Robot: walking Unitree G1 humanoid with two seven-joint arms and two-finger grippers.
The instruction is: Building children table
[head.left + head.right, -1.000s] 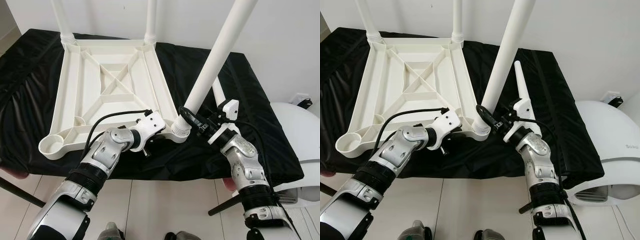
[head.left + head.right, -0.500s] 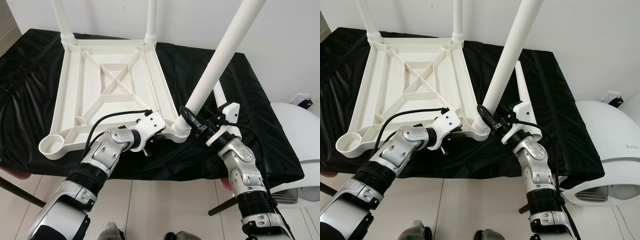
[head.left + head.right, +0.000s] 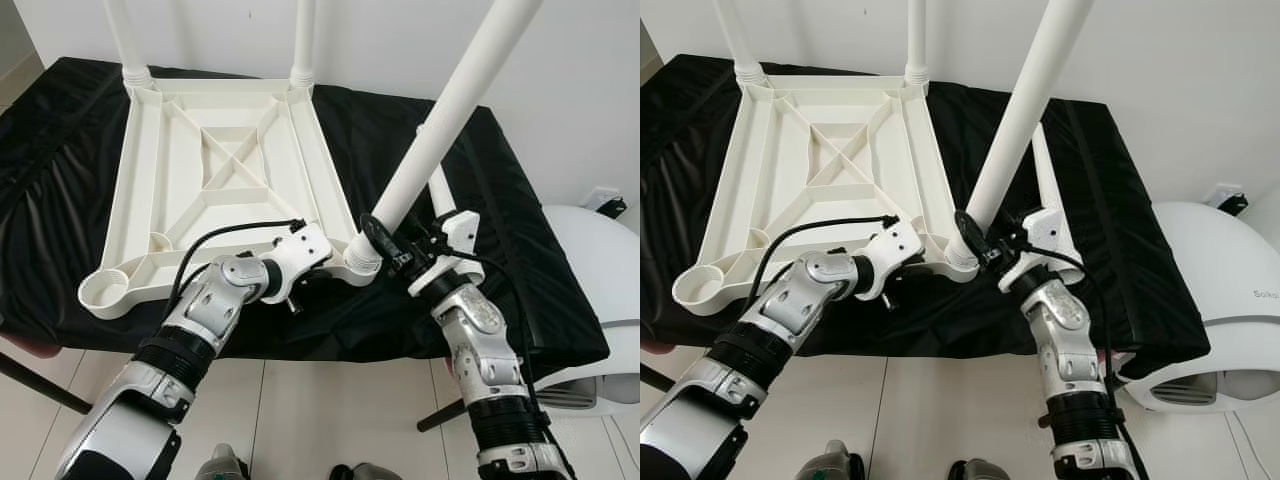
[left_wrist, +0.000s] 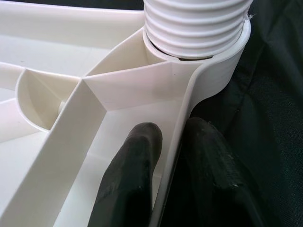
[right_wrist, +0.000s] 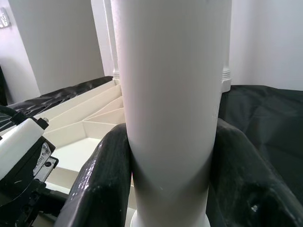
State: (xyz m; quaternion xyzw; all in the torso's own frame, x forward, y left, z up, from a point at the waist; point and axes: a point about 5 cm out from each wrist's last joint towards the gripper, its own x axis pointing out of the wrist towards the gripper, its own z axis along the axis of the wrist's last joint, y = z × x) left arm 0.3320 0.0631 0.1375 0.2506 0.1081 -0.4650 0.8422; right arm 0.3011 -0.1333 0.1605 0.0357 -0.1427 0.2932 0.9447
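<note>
tabletop (image 3: 215, 190) rim pinched by left gripper (image 4: 163, 189); right gripper (image 5: 170, 184) clamps leg (image 3: 440, 130) in socket.

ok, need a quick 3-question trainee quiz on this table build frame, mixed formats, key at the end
1. True or false: the right gripper has its fingers shut on the tilted leg.
2. What does the left gripper pinch? A) the black cloth B) the tabletop rim C) a loose leg
3. Fill in: besides the tilted leg, ___ legs stand upright in the far corner sockets.

Key: 1 true. 2 B. 3 two; a fourth leg lies loose on the cloth, and the near left socket is empty.
</note>
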